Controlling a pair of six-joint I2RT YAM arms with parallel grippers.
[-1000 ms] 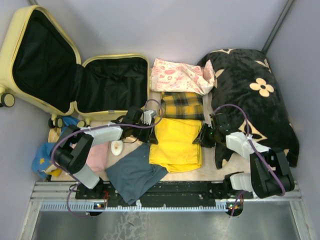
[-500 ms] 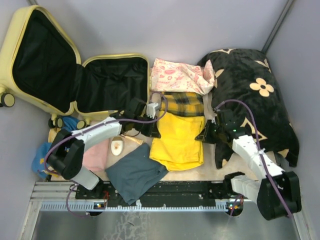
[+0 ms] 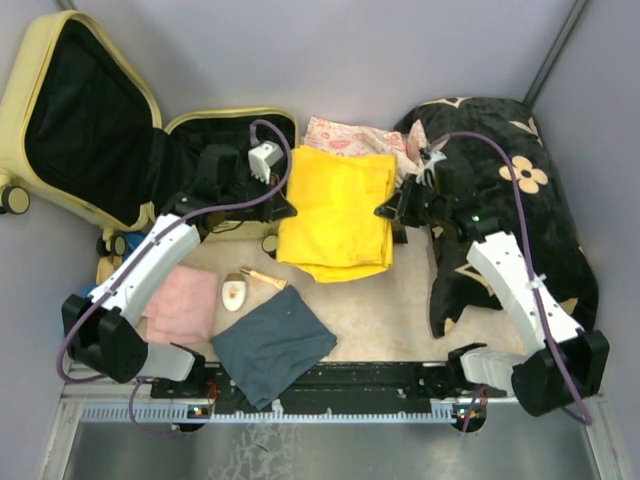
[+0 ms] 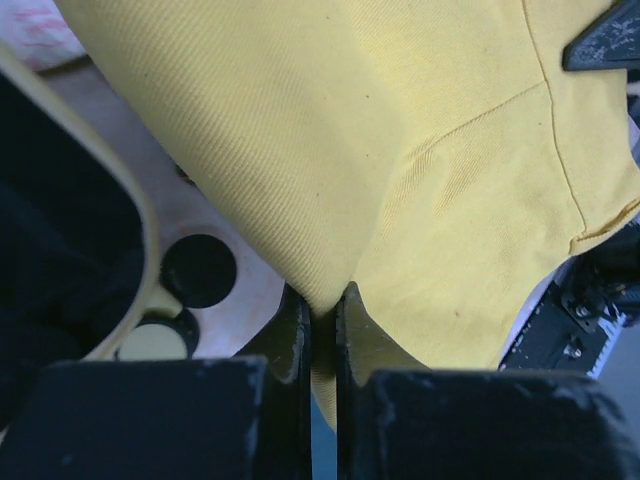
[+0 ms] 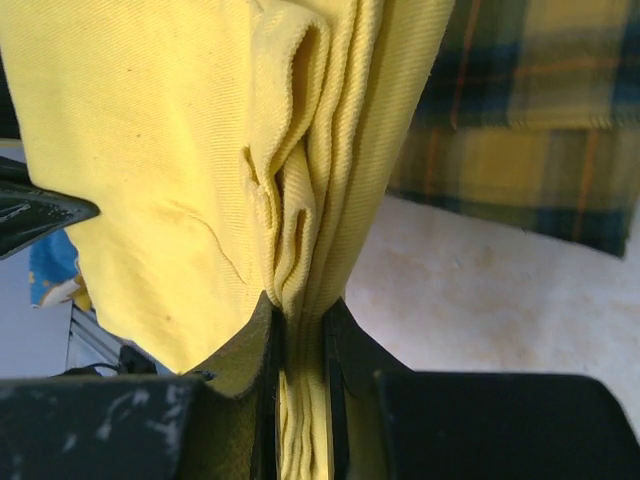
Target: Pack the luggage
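The luggage lies splayed open at the far left of the table, its two halves side by side so that the long axis of the open pair runs from the far-left corner towards the middle, with both black-lined hollows facing up and the small black wheels on its near side. The larger-looking left half seems tilted up towards the corner; the right half lies flat. Its shell is pale yellow with rounded corners, and neither half holds anything. It sits on a beige table boxed in by plain grey walls. Just right of the flat half a folded yellow garment hangs raised between the arms – the left gripper is clenched on its left edge and the right gripper pinches the bunched layers of its right edge. Beyond it lies a pink patterned cloth, and to the right a black cloth with beige flowers. The right wrist view shows a plaid cloth beneath. Nearer the bases lie a pink folded cloth and a dark grey-blue garment.
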